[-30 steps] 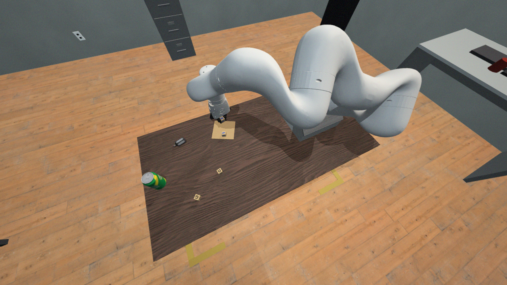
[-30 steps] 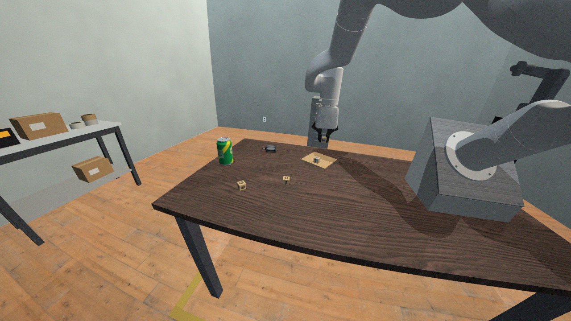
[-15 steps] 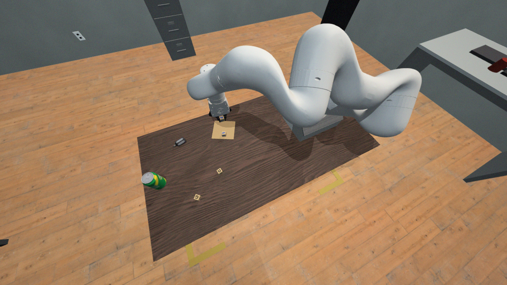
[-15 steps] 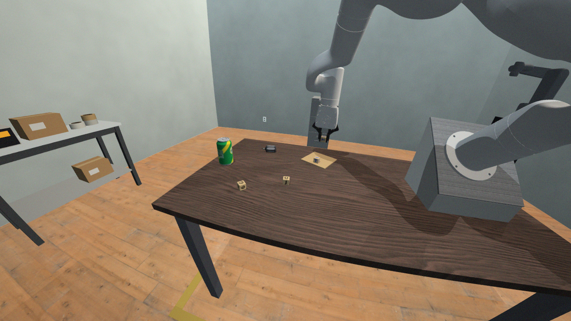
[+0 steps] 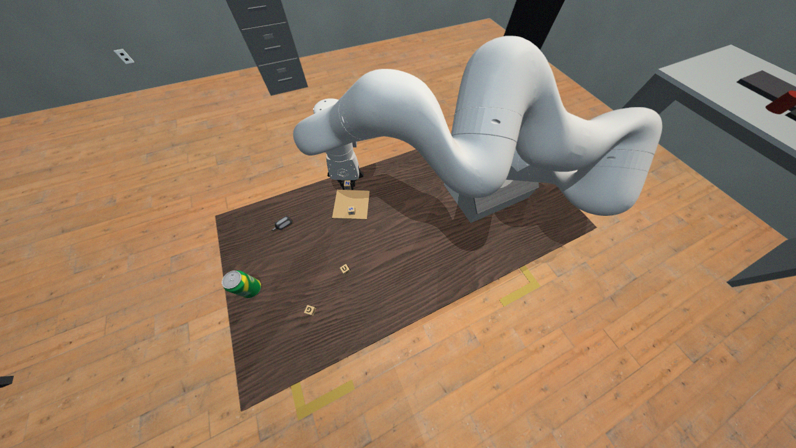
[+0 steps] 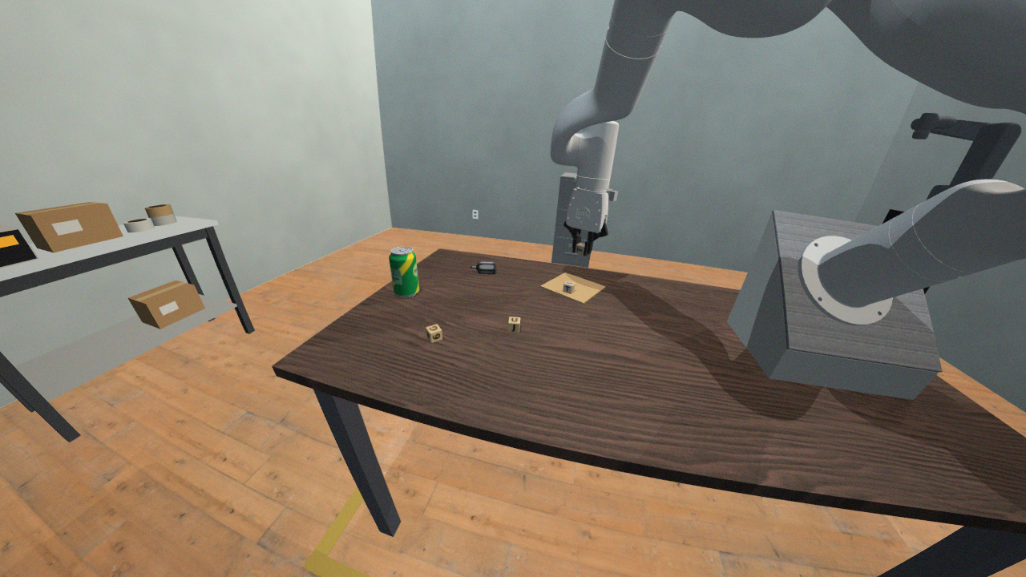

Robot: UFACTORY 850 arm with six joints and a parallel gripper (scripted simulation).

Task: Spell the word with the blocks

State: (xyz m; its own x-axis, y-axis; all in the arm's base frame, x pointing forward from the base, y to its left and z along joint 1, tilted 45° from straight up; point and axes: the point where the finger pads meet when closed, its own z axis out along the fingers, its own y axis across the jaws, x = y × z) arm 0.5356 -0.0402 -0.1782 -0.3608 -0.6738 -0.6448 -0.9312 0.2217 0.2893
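Observation:
A tan mat (image 5: 351, 204) lies on the dark wooden table; it also shows in the exterior view (image 6: 572, 288). The S block (image 5: 350, 210) (image 6: 567, 287) sits on the mat. My gripper (image 5: 347, 183) hangs above the mat's far edge, well clear of the table, and is shut on the N block (image 5: 347, 182). The U block (image 5: 344, 269) (image 6: 513, 324) lies on the bare table nearer the front. The G block (image 5: 309, 309) (image 6: 434, 332) lies further toward the front left.
A green soda can (image 5: 241, 283) (image 6: 403, 272) stands near the table's left edge. A small dark grey object (image 5: 282, 224) (image 6: 486, 268) lies left of the mat. The arm's grey base block (image 6: 835, 309) stands at the right.

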